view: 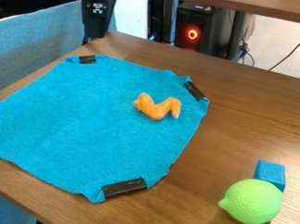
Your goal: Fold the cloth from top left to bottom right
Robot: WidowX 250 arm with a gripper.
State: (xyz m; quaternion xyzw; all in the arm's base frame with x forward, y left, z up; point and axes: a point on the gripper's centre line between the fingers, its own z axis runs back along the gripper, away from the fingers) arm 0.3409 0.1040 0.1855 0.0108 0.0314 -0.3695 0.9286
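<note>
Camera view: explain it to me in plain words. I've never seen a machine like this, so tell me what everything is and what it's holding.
This single picture comes from a fixed camera looking down at a slant. At the upper left is a black robot arm; its gripper, the part that grasps, is just beyond the far corner of a bright blue cloth. The cloth lies spread on a brown wooden table, with black strips at its corners. On it sits an orange, zigzag-shaped toy. At the lower right, a lime-green, lemon-shaped toy is in front of a small blue block. I can't make out anything held in the gripper.
</note>
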